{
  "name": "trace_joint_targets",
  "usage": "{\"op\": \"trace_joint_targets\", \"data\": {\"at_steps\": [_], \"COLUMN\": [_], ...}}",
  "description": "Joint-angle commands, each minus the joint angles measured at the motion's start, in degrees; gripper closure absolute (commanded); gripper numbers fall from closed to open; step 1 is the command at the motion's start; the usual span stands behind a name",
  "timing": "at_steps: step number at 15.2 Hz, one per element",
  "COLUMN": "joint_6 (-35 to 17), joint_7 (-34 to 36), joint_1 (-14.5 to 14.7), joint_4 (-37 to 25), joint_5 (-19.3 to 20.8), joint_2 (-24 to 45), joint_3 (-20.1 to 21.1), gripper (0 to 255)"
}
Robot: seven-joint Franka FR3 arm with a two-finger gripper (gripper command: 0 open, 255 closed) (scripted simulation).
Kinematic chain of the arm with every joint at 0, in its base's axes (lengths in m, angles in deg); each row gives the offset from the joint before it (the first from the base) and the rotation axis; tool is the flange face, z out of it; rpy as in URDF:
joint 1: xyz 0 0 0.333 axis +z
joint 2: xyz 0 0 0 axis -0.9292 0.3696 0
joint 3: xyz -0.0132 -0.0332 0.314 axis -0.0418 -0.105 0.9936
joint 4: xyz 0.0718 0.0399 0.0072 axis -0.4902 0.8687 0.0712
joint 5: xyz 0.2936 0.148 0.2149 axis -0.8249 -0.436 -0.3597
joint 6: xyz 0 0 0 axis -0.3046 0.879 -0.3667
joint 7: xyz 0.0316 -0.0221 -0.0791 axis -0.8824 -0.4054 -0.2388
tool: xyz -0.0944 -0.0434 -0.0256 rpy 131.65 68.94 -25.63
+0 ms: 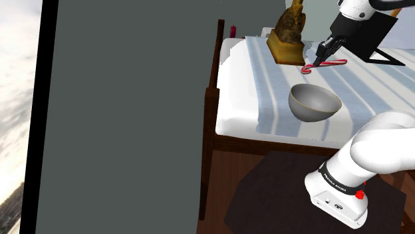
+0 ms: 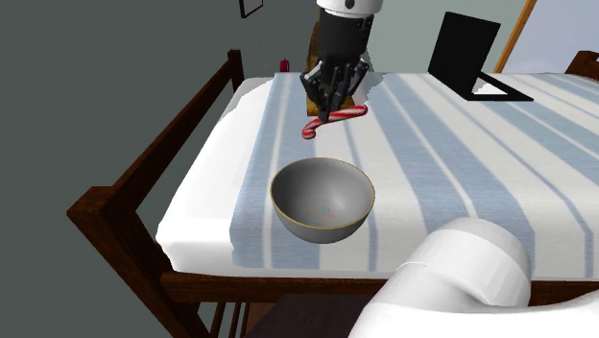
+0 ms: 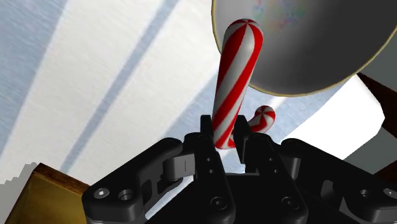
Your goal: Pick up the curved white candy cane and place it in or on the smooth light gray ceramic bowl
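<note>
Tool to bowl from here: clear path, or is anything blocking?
Probably yes. The tool, shut on the candy cane, sits close to the bowl. Only striped bedcover lies between them, the bowl's mouth faces up, and the statue stands beyond the tool.

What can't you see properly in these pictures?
Part of the candy cane: wrist view, behind the end effector.
Top of the brown statue: shoulder view, cut by the edge.
Much of the grey bowl: wrist view, cut by the edge.
The small red thing: shoulder view, too tiny.
</note>
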State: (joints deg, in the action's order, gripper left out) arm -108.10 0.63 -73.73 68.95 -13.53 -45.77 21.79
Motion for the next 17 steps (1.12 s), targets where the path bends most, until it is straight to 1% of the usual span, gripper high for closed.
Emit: {"op": "trace_joint_targets", "data": {"at_steps": [1,5,6,17], "joint_6": [2.56,7.7,9.83,3.65], "joint_7": [1.86,5.08,6.35,6.54], "joint_1": [-0.26,-0.2,0.0,-0.78], "joint_4": [2.31,5.82,6.85,16.71], "joint_5": [-1.09,-4.0,-5.41,-4.19], "joint_2": [-4.47,-12.57,-15.55,-19.21], "joint_3": [2.69,7.62,9.6,8.43], "gripper": [255,255,255,255]}}
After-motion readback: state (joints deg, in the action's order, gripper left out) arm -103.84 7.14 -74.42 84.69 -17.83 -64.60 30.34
